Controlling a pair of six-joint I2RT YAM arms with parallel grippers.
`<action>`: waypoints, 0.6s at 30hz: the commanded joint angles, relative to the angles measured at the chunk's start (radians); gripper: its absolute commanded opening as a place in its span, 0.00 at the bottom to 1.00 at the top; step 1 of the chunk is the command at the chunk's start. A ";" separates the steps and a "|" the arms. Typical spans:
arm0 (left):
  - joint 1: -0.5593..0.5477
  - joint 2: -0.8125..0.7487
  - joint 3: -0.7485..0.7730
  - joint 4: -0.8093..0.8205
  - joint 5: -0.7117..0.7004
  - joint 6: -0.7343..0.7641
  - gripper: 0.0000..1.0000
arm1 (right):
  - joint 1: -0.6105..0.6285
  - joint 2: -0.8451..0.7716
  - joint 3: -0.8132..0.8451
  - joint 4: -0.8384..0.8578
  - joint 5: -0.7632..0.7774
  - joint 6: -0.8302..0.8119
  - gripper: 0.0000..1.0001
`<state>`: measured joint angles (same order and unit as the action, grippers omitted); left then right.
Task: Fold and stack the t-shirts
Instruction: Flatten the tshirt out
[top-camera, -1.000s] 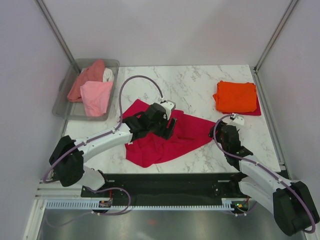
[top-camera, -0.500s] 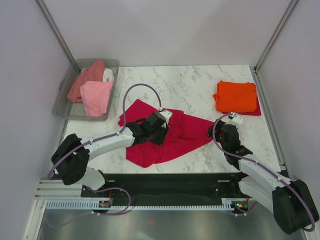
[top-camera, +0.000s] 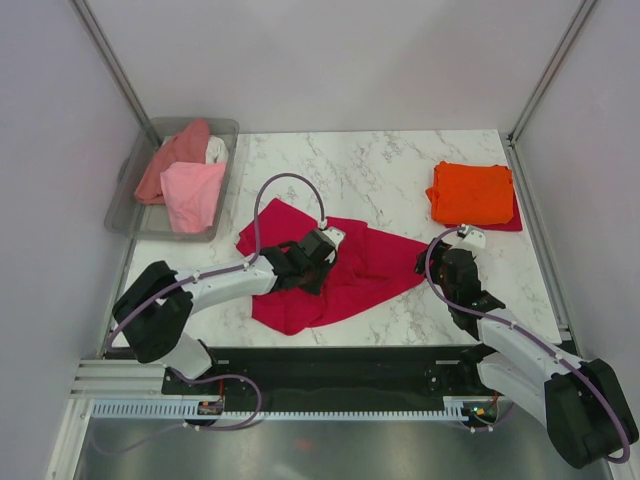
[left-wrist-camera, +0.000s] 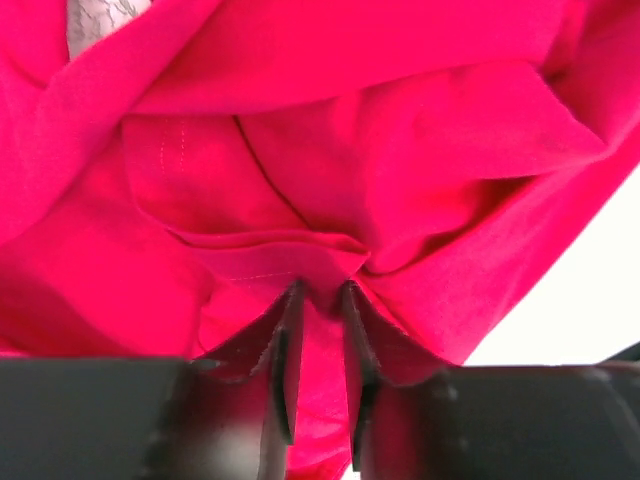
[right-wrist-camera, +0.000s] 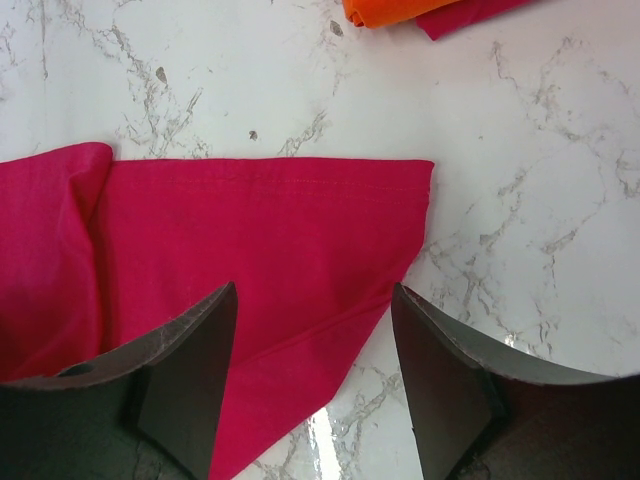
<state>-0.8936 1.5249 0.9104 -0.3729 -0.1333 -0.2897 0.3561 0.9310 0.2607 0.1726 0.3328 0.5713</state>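
A crimson t-shirt (top-camera: 340, 270) lies crumpled on the marble table (top-camera: 380, 180), left of centre. My left gripper (top-camera: 318, 262) sits on its middle, and in the left wrist view the left gripper (left-wrist-camera: 321, 292) is shut on a pinched fold of the crimson t-shirt (left-wrist-camera: 300, 180). My right gripper (top-camera: 432, 262) hovers open at the shirt's right corner; in the right wrist view the right gripper (right-wrist-camera: 313, 292) straddles the hem of the crimson t-shirt (right-wrist-camera: 250, 240) without touching it. A folded orange t-shirt (top-camera: 470, 192) lies at the back right.
A clear grey bin (top-camera: 127, 200) at the back left holds light pink (top-camera: 192, 195), salmon (top-camera: 170, 160) and white (top-camera: 216, 150) shirts. A folded red cloth (top-camera: 515, 223) shows beneath the orange one. Frame posts stand at both back corners.
The left gripper has dropped onto the crimson shirt and shut on a fold of it. The right arm has stayed still.
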 joint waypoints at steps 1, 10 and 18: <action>-0.005 0.018 0.048 0.014 -0.038 -0.022 0.22 | 0.000 0.003 0.038 0.036 0.002 -0.010 0.71; -0.005 -0.320 -0.067 -0.053 -0.098 -0.139 0.02 | 0.000 0.020 0.064 -0.025 0.046 0.028 0.72; -0.004 -0.583 -0.116 -0.167 -0.134 -0.206 0.02 | 0.000 0.103 0.110 -0.087 0.161 0.099 0.70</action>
<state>-0.8944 0.9562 0.8116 -0.4862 -0.2268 -0.4313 0.3561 0.9966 0.3210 0.1078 0.4297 0.6296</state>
